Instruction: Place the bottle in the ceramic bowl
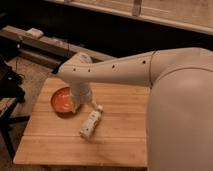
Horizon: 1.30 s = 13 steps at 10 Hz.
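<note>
The whitish bottle (pixel 90 124) lies on its side on the wooden table (pixel 115 140), with its pale cap pointing up and to the right. The orange-red ceramic bowl (pixel 62 100) sits just to its upper left, partly covered by my arm. My gripper (pixel 82 102) hangs down from the white wrist, between the bowl's right edge and the bottle's cap, well above the table. The bottle is not in the bowl and is not held.
My white arm (pixel 115 72) and body (pixel 182 110) cover the table's right side. A dark bench (pixel 45 45) with a small white object (pixel 35 33) runs behind the table. A dark object (pixel 10 85) stands at the left edge.
</note>
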Each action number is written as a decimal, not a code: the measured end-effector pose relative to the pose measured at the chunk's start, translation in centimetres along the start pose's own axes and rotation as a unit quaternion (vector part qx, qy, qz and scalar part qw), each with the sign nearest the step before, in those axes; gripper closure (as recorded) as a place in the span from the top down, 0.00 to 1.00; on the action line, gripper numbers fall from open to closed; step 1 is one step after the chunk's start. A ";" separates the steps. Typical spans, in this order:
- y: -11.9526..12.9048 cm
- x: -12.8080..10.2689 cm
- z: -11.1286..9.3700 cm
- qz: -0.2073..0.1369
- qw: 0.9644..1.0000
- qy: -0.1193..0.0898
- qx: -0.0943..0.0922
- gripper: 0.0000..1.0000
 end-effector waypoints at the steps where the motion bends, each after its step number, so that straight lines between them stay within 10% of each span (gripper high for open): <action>1: 0.0 0.0 0.0 0.000 1.000 0.000 0.000 0.65; 13: -0.5 -1.4 10.5 0.091 0.994 0.059 -0.017 0.65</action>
